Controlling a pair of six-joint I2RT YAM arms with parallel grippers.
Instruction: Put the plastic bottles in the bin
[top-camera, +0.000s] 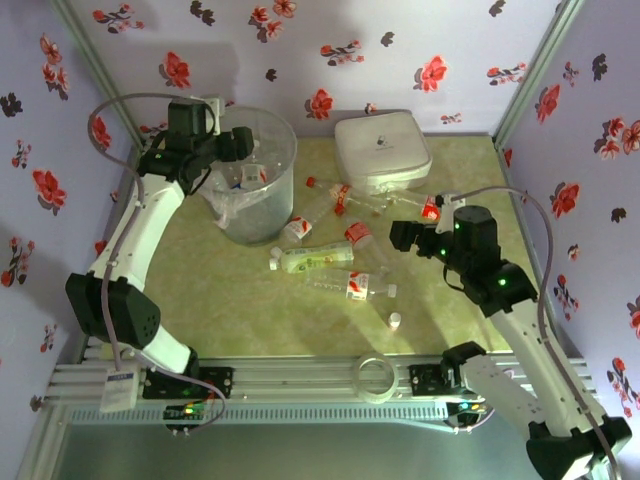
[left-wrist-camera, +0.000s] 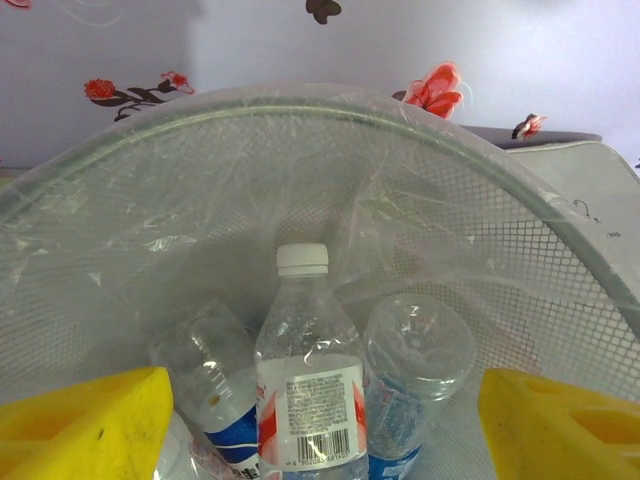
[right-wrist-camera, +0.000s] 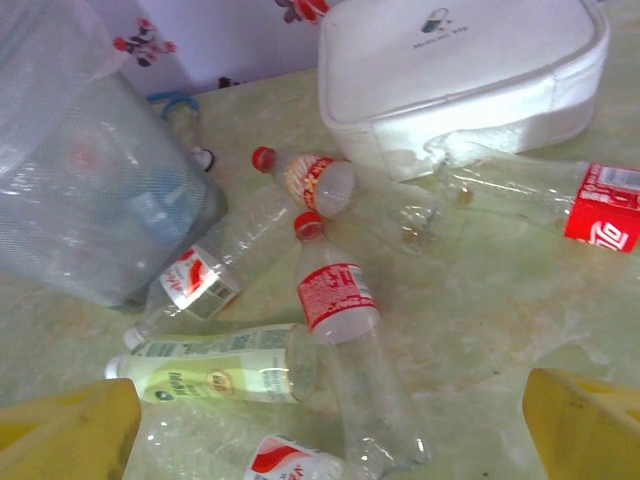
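Bin (top-camera: 262, 220) in overhead and wrist views

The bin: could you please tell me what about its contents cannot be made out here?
- Left wrist: the bottles in the bin are cut off by the bottom edge and the yellow fingers; count unsure.
- Top external: the left gripper and crinkled liner hide much of the inside.
- Right wrist: the translucent wall blurs them.

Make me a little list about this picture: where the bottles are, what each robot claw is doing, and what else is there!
bin: clear bucket with bag liner, back left of table
bottles in bin: three visible
bottles on table: about six, lying beside the bin, in front of the white box
left gripper: open, over the bin
right gripper: open, above the loose bottles, holding nothing
job: not finished
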